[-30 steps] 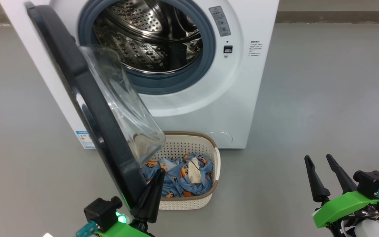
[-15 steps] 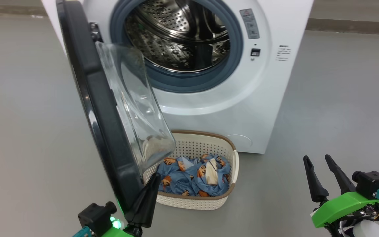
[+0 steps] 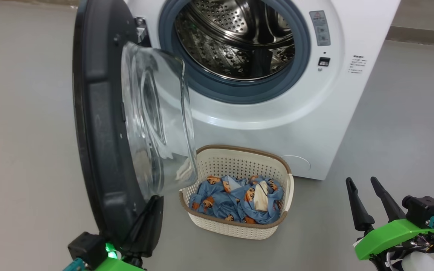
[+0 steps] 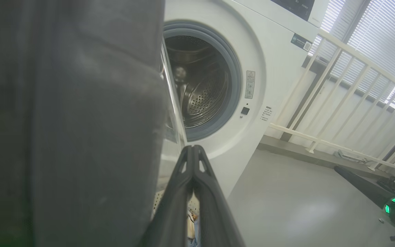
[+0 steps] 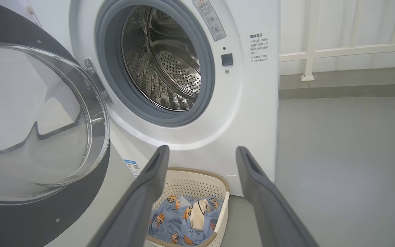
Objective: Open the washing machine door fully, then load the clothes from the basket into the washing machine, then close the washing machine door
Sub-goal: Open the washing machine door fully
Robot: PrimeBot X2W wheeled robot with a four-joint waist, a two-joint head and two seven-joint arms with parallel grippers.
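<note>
The rigid washing machine door point(image 3: 100, 124) was judged best pushed at its free edge, where the left gripper point(image 3: 155, 202) lay, fingers together; the right gripper point(image 3: 361, 181) stood apart, empty.

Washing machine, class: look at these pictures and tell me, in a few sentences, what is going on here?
The robot's left gripper, shut, sits against the lower inner edge of the washing machine door, which stands swung out but not yet fully back. The steel drum looks empty. The clothes lie in the basket on the floor before the washing machine. The right gripper hangs open, apart, holding nothing.
</note>
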